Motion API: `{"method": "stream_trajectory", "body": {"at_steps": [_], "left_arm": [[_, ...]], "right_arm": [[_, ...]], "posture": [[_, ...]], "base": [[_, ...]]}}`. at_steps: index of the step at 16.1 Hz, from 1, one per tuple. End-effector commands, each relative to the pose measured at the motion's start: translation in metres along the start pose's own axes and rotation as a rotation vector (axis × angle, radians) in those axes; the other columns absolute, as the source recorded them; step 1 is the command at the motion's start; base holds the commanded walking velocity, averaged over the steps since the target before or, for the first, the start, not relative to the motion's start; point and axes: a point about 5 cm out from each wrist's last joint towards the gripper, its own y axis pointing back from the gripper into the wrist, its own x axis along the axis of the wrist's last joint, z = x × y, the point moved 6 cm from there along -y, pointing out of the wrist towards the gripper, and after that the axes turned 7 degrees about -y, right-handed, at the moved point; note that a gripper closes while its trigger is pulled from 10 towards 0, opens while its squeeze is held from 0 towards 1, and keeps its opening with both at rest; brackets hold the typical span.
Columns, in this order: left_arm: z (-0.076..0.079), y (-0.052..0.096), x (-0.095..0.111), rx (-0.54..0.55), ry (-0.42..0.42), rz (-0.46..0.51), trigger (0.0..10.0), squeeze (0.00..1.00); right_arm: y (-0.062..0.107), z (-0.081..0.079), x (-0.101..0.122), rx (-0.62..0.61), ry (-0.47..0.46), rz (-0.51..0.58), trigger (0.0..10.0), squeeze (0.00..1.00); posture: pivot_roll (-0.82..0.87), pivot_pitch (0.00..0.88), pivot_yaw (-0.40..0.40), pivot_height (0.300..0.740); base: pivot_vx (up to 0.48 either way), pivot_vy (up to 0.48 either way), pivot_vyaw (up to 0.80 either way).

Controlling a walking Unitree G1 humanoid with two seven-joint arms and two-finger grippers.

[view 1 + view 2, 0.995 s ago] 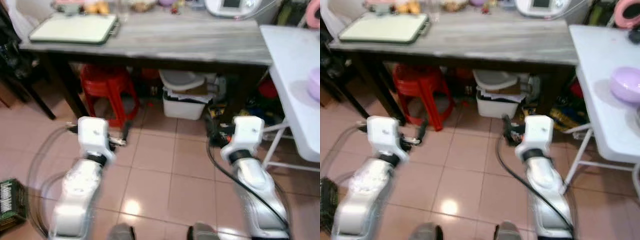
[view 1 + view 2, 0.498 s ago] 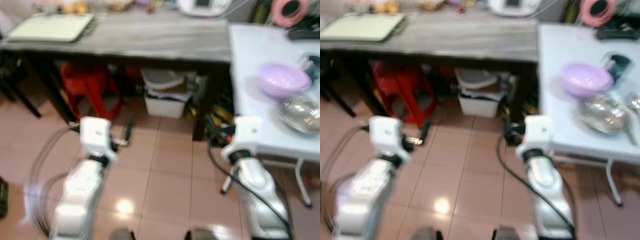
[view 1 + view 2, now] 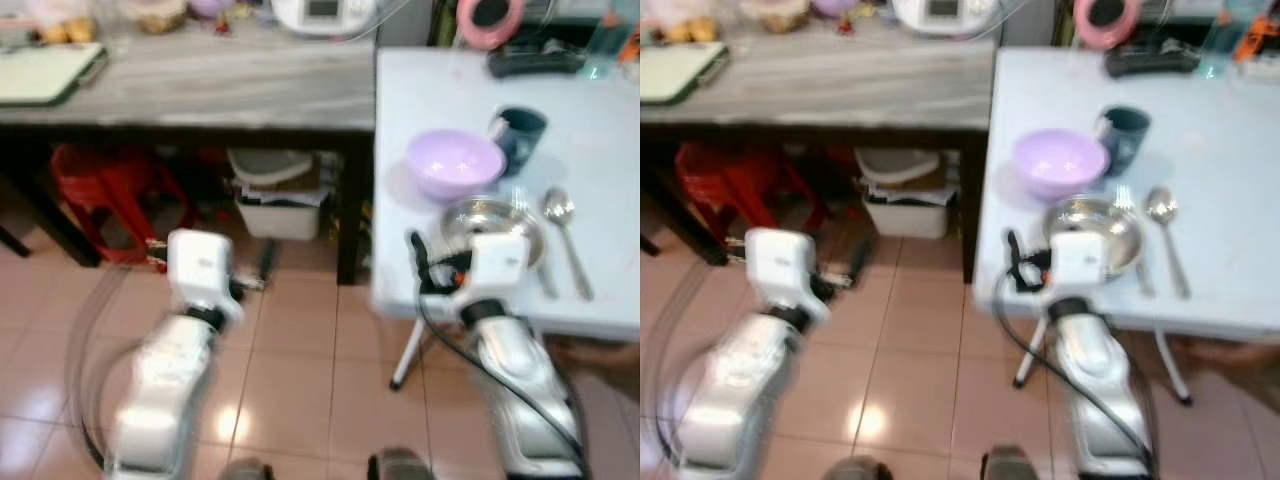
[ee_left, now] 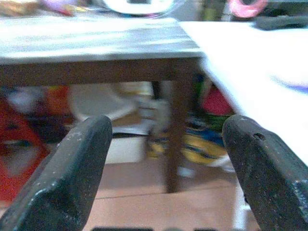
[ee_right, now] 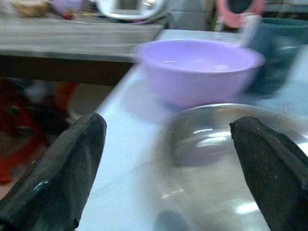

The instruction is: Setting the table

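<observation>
The white table (image 3: 440, 290) fills the right half of the head view, its near edge running just in front of the right arm and its left edge dropping down beside the dark leg of the grey wooden table (image 3: 200, 85) across the upper left. On the white top, a lavender bowl (image 3: 455, 163) sits near that left edge, a dark teal mug (image 3: 520, 135) just behind and to its right, and a shiny metal bowl (image 3: 490, 220) just in front of it, close to the near edge. A fork (image 3: 530, 235) and spoon (image 3: 565, 235) lie side by side to the right of the metal bowl. Below the wooden table are a red stool (image 3: 95, 185) and a white bin (image 3: 275, 205), and open pink tiled floor (image 3: 290, 370) spreads across the lower left and centre. The right gripper (image 5: 168, 159) is raised above the white tabletop at its near edge, fingers (image 5: 62, 178) spread wide with the metal bowl and lavender bowl directly ahead, touching neither. The left gripper (image 4: 163, 168) is held out over the floor in the lower left, aimed under the wooden table, its fingers (image 4: 72, 178) also spread wide and holding nothing.
</observation>
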Motion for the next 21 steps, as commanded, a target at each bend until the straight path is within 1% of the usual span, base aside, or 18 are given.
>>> {"method": "stream_trajectory", "body": {"at_steps": [1, 3, 4, 7, 9, 13, 15, 17, 18, 21], "left_arm": [[-0.012, 0.004, 0.002, 0.028, -0.024, 0.002, 10.0, 0.0], [-0.011, 0.003, 0.003, 0.024, -0.022, 0.008, 10.0, 0.0], [-0.012, 0.004, 0.007, 0.026, 0.004, 0.035, 10.0, 0.0], [-0.012, 0.005, 0.008, 0.012, -0.002, 0.039, 10.0, 0.0], [-0.009, 0.006, 0.009, -0.016, 0.0, 0.047, 10.0, 0.0], [-0.01, 0.005, 0.011, -0.024, -0.005, 0.054, 10.0, 0.0], [-0.007, 0.004, 0.013, -0.033, -0.008, 0.061, 10.0, 0.0], [-0.006, 0.005, 0.013, -0.043, -0.011, 0.062, 10.0, 0.0], [-0.006, 0.005, 0.013, -0.046, -0.018, 0.06, 10.0, 0.0], [-0.005, 0.004, 0.014, -0.044, -0.024, 0.065, 10.0, 0.0]], "right_arm": [[-0.002, -0.01, 0.009, 0.022, -0.013, 0.034, 10.0, 0.0], [-0.003, -0.01, 0.01, 0.026, -0.01, 0.037, 10.0, 0.0], [-0.004, -0.011, 0.01, 0.027, -0.009, 0.039, 10.0, 0.0], [-0.004, -0.009, 0.009, 0.019, -0.005, 0.037, 10.0, 0.0], [-0.001, -0.008, 0.007, 0.01, -0.008, 0.03, 10.0, 0.0], [0.0, -0.004, 0.005, -0.012, -0.006, 0.023, 10.0, 0.0], [0.0, -0.004, 0.005, -0.012, -0.002, 0.023, 10.0, 0.0], [0.001, -0.002, 0.002, -0.022, -0.003, 0.012, 10.0, 0.0], [0.002, 0.003, -0.004, -0.043, -0.015, -0.011, 10.0, 0.0], [-0.003, 0.007, -0.008, -0.047, -0.021, -0.044, 10.0, 0.0]], "posture": [[-0.01, 0.084, 0.053, 0.74], [-0.01, 0.082, 0.053, 0.74], [0.0, 0.082, 0.053, 0.74], [0.0, 0.082, 0.052, 0.74], [0.0, 0.083, 0.05, 0.74], [0.0, 0.084, 0.053, 0.74], [0.0, 0.086, 0.054, 0.74], [0.0, 0.088, 0.053, 0.74], [0.0, 0.09, 0.053, 0.74], [0.0, 0.095, 0.054, 0.74]], "base": [[0.386, -0.281, 0.0], [0.392, -0.274, 0.0], [0.0, 0.0, 0.0], [0.0, 0.0, 0.0], [0.0, 0.0, 0.0], [0.0, 0.0, -0.71], [0.0, 0.0, -0.23], [0.0, 0.0, 0.0], [0.0, 0.0, 0.0], [0.0, 0.0, 0.0]]}}
